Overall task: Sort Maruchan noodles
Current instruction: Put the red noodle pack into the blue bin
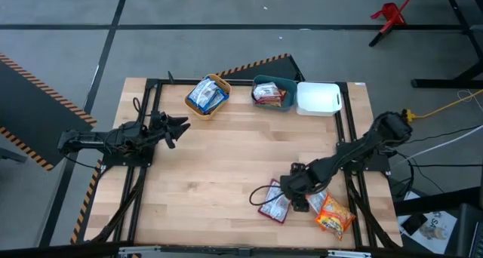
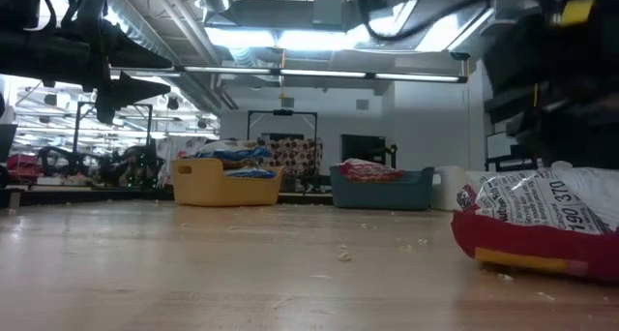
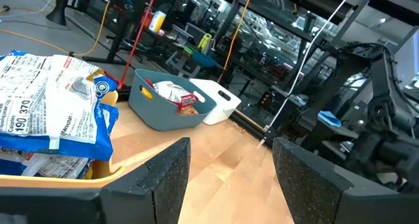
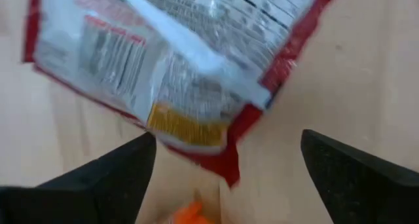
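Three bins are lined up along the table's (image 1: 226,175) far edge: the left bin (image 1: 219,82) holds packets (image 1: 205,96), the middle bin (image 1: 289,84) holds another packet (image 1: 268,96), and the right bin (image 1: 318,98) touches the middle one. Near the front right, two packets (image 1: 275,205) are overlapped, with a third packet (image 1: 333,215) just to their left. The right gripper (image 1: 290,188) is placed at the third packet, and the left gripper (image 1: 178,127) is kept at the table's left side.

I see the light wooden table (image 1: 226,167) carrying three bins along its far edge: a yellow bin (image 1: 207,96) with blue-and-white packets inside, a teal bin (image 1: 273,93) holding a red packet, and a white bin (image 1: 318,98) touching the teal one. Near the front right corner, a dark red packet (image 1: 275,205) lies flat, and an orange-yellow packet (image 1: 333,213) lies just beside it. Small crumbs (image 2: 340,255) dot the wood.
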`<state>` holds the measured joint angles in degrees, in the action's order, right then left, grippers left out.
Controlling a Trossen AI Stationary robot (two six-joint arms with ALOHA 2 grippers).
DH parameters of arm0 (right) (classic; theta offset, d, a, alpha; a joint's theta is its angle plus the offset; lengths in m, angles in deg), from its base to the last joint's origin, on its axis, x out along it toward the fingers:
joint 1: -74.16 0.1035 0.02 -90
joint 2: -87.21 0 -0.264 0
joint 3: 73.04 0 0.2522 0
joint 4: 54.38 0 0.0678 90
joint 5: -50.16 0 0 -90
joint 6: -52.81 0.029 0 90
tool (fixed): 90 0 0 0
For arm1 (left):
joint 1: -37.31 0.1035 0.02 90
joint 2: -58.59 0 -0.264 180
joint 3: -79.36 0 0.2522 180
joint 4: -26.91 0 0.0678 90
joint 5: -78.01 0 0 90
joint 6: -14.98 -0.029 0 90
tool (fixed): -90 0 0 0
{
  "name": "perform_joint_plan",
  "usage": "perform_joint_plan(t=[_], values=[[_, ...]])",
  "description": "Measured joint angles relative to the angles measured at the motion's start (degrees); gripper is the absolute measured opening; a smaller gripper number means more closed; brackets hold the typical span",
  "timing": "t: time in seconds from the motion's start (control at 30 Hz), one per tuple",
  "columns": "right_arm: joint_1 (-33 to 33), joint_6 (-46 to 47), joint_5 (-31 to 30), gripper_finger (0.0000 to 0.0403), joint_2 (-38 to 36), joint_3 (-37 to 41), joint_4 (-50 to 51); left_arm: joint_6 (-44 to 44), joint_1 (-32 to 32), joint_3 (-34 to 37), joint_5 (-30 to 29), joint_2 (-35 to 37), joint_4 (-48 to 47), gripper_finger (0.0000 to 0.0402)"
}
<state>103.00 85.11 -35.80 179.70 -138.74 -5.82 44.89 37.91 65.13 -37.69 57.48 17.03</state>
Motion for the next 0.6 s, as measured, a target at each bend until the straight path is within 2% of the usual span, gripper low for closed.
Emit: perform_joint_plan(t=[0.17,0.3,0.43,0.6], values=[[0.0,-1.1,-0.8,0.0355,4.8,0.0,-2.3,0.0,0.0,0.0,0.0,0.0,0.0,0.0212],[0.0,-0.6,-2.9,0.0308,6.5,-0.3,-1.6,0.0,0.0,0.0,0.0,0.0,0.0,0.0212],[0.0,-0.6,-5.1,0.0208,6.4,-0.3,-1.1,0.0,0.0,0.0,-0.1,0.0,0.0,0.0212],[-0.1,-1.3,-6.8,0.0051,6.5,-0.4,-1.3,0.0,0.0,0.0,-0.1,0.0,0.0,0.0212]])
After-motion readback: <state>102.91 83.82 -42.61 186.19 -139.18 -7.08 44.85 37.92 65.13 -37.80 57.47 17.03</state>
